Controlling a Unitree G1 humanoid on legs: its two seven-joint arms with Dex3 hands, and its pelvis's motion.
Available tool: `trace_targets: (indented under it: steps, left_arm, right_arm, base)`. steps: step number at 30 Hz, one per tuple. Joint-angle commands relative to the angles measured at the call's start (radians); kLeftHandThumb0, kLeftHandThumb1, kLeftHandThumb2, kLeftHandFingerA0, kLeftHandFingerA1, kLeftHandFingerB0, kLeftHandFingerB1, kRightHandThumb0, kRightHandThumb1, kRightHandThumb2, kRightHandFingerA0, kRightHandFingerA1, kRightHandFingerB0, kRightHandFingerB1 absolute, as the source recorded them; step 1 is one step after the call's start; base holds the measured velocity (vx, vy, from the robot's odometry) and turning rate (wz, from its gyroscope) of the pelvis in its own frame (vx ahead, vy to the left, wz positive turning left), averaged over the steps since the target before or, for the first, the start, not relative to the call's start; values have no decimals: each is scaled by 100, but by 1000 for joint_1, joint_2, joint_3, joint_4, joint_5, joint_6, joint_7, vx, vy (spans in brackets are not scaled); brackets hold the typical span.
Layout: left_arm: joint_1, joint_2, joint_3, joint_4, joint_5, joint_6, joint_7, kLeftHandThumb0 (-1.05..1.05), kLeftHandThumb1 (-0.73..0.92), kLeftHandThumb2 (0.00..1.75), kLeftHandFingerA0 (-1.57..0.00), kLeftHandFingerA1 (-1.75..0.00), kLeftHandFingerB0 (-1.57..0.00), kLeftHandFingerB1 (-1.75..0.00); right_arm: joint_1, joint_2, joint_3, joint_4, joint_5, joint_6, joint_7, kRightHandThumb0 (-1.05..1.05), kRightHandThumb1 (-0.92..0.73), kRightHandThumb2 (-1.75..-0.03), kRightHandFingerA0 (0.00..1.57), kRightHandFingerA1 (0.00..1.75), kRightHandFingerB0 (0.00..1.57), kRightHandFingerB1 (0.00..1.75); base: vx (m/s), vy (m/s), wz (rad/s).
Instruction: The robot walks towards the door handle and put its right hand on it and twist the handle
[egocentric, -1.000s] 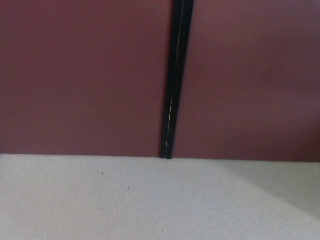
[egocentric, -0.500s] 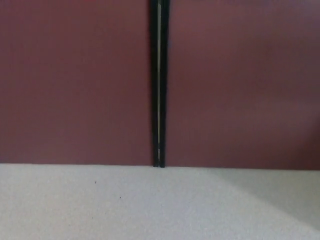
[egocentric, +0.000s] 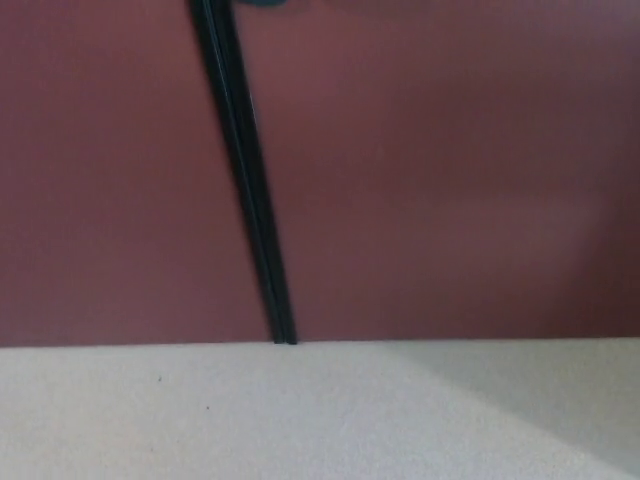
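A dark red door (egocentric: 440, 200) fills the upper part of the head view. A thin black seam (egocentric: 245, 180) runs down it, leaning from the top left to the floor line near the middle. A small dark blurred shape (egocentric: 262, 3) touches the top edge just right of the seam; I cannot tell what it is. No door handle shows. Neither of my hands nor arms is in the picture.
Pale speckled floor (egocentric: 250, 420) covers the bottom strip up to the door's foot. A soft grey shadow (egocentric: 560, 400) lies across its right part.
The whole picture has shifted: the camera has moved. The black seam leaned right, then stood upright, and now leans left, with the floor line a little lower.
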Motion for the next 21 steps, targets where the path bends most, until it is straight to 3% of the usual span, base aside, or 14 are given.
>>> trace_targets:
  steps: [1,9,17,21]
  left_arm:
    - [11,23,-3,4,12,-8,-5,-11,65,58,-62,-48,-43,-39]
    - [13,33,-20,10,24,-10,0,-11,66,58,-61,-47,-43,-39]
    - [13,40,-25,10,26,-16,5,-12,67,59,-60,-46,-43,-39]
    - [2,48,-34,6,30,-13,1,-13,67,59,-60,-46,-43,-39]
  right_arm:
    - [26,19,-9,2,7,-1,24,-24,-64,-59,67,45,61,42]
    - [55,25,0,0,3,-4,27,-26,-64,-59,63,43,59,41]
    - [63,30,-5,0,7,-6,40,-24,-65,-59,76,48,61,42]
    - [64,36,-12,-1,13,-6,37,-24,-66,-59,75,47,62,42]
  base:
    - [113,16,-2]
    - [121,107,10]
    - [123,-62,3]
    - [73,318,9]
